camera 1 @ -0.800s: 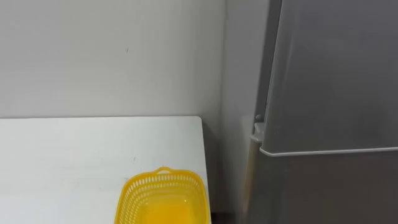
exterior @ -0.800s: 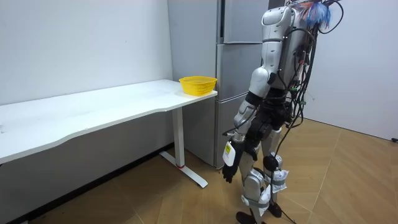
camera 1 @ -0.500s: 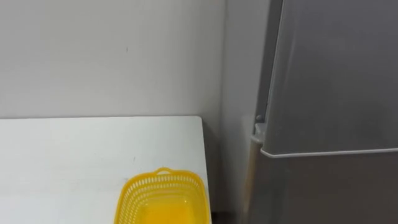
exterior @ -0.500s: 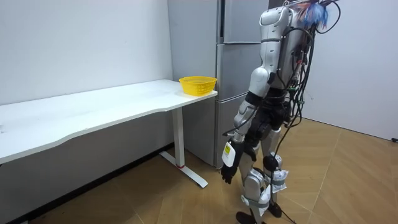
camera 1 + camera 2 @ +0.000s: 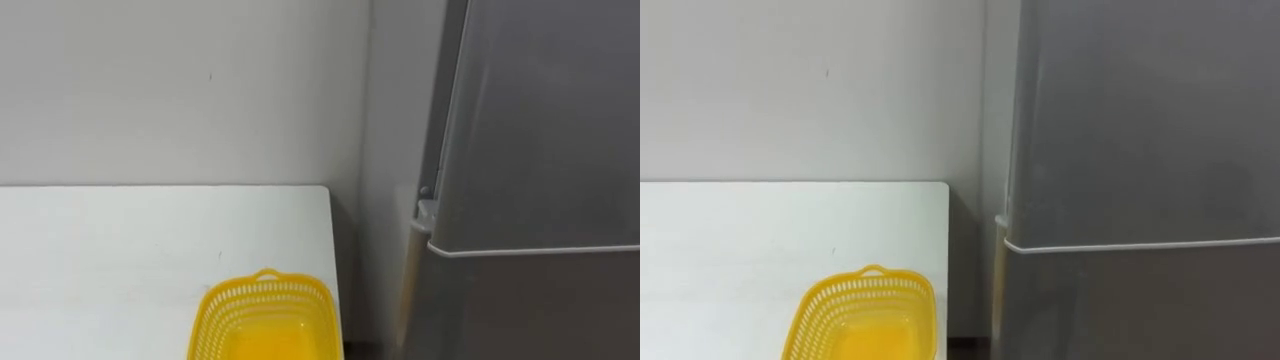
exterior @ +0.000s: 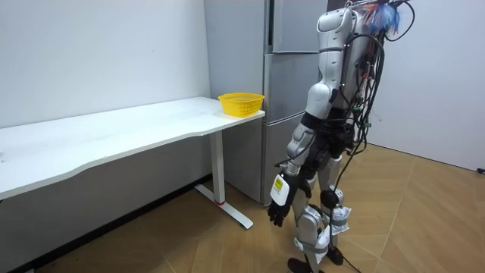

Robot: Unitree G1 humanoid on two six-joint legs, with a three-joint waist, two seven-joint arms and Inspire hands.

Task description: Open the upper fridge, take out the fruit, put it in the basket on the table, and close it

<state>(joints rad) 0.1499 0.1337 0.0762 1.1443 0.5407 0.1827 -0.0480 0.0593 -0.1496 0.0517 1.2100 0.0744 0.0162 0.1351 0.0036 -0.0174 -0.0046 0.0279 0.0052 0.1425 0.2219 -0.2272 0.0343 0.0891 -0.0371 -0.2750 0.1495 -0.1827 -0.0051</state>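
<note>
Yellow plastic mesh forms the one basket (image 5: 262, 293), which sits at the right end of the one white worktop (image 5: 120, 260). Just beside that end stands one grey fridge (image 5: 540, 120). Its upper and lower doors are both closed, hiding what is inside. The robot faces the fridge, its left hand (image 6: 277, 203) hanging low with loose fingers that hold nothing. Since the earlier frame the eye view has slid slightly, the camera's own shift; basket and fridge lie as before.
</note>
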